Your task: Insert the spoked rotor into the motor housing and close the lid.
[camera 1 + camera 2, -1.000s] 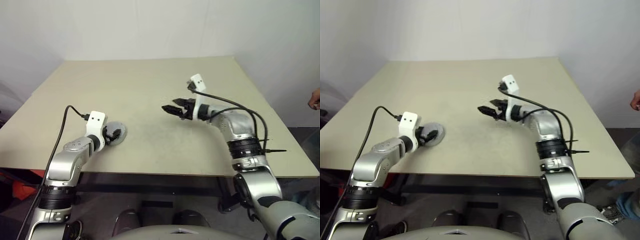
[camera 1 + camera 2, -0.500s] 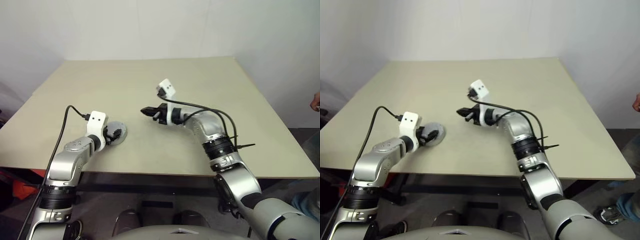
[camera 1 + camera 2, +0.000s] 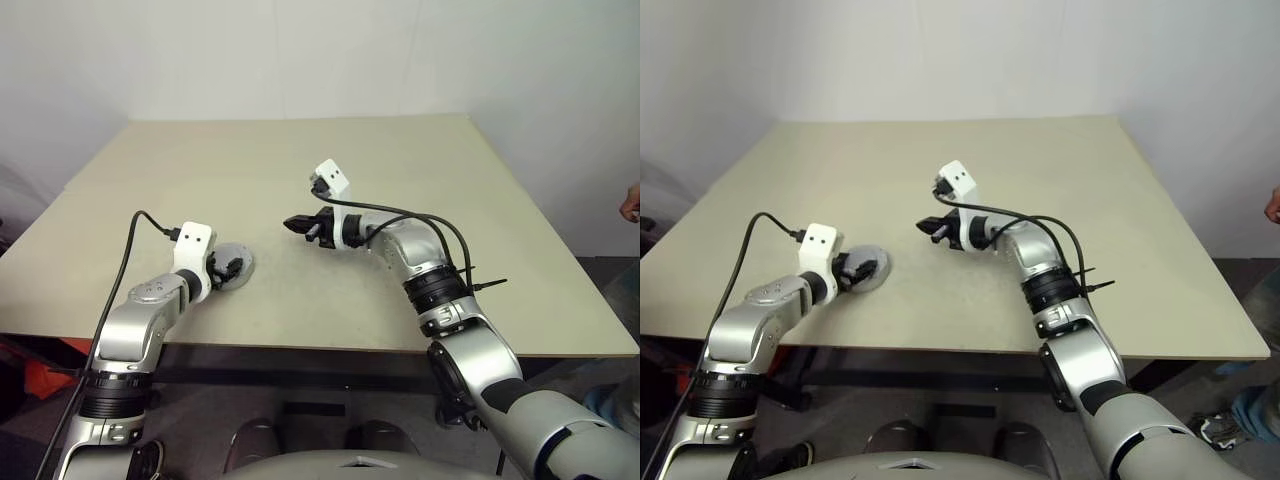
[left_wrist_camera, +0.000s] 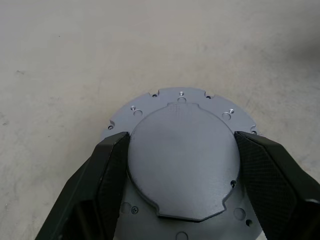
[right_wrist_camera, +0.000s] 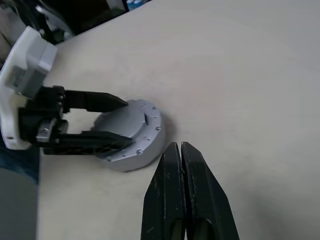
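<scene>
Left wrist view: left claw (image 4: 181,165) grips lid (image 4: 182,160); bare table (image 3: 420,170) around.

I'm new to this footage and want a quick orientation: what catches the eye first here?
A round grey metal unit, the motor housing, sits near the table's left front edge, clasped on both sides by the left gripper. The right gripper, fingers shut and empty, hangs above mid-table pointing toward it.

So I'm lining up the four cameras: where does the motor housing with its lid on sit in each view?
Left eye: motor housing near the table's front left, at the left claw.
Right eye: same spot.
Left wrist: low centre, a finger on each side.
Right wrist: left of centre, beyond the shut right claw.
Shared landmark: the left claw's black fingers straddling it.
</scene>
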